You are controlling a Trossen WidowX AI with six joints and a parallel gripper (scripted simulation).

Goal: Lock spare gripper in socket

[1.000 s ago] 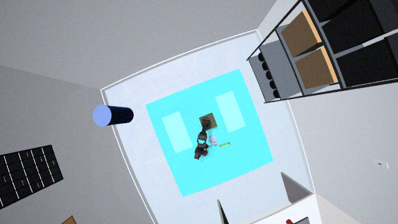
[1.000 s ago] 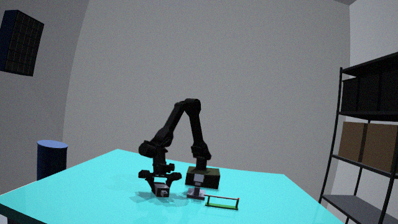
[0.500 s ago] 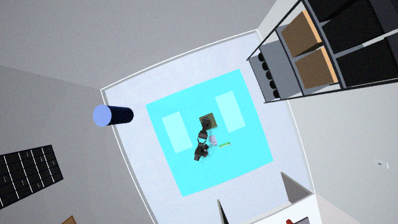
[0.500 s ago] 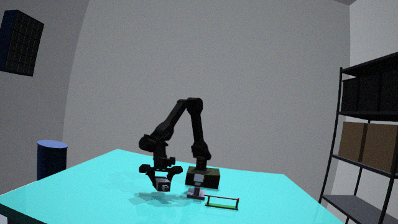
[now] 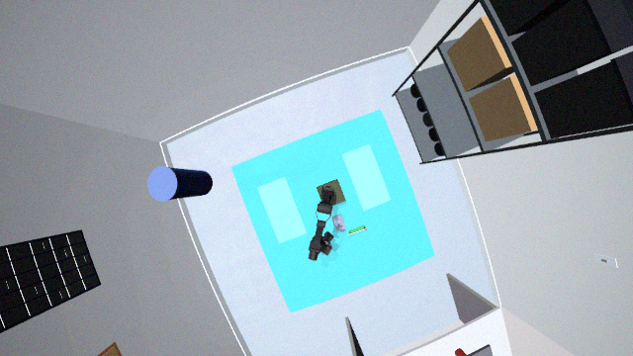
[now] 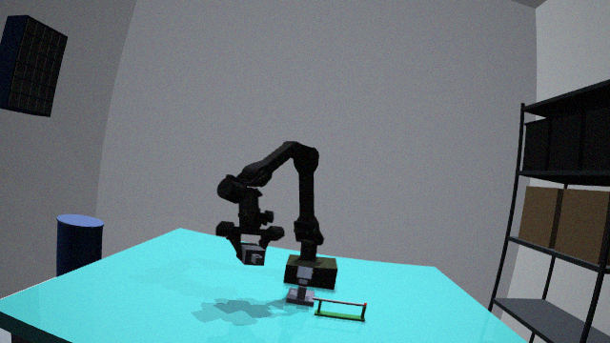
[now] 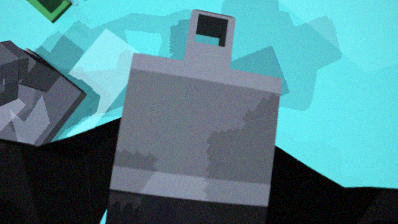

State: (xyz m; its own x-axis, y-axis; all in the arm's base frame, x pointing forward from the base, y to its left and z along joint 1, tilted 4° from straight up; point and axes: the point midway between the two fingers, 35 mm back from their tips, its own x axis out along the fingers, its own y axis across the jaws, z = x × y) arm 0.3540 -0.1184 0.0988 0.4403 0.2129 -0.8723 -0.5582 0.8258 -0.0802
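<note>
My gripper (image 6: pixel 251 254) (image 7: pixel 192 130) is shut on the spare gripper (image 6: pixel 247 250) (image 7: pixel 195 115), a grey block with a dark rear part, and holds it above the table. Its spigot (image 7: pixel 210 56), with a square hole through it, points away from the palm in the wrist view. The grey mount (image 5: pixel 338 222) (image 6: pixel 300 297) (image 7: pixel 65 100) stands apart from it, in front of the arm's base. Its socket opening is too small to make out. A thin rod with a red end, seemingly the lock pin (image 6: pixel 340 301), lies across the posts of a green stand (image 5: pixel 357 230) (image 6: pixel 339 316).
The arm's base box (image 5: pixel 338 187) (image 6: pixel 311 278) stands just behind the mount. The green stand is close beside the mount, on its right in the exterior view. The cyan table (image 5: pixel 396 237) (image 6: pixel 143 267) carries them. A blue cylinder (image 5: pixel 163 184) (image 6: pixel 79 243) and shelving stand beyond the table.
</note>
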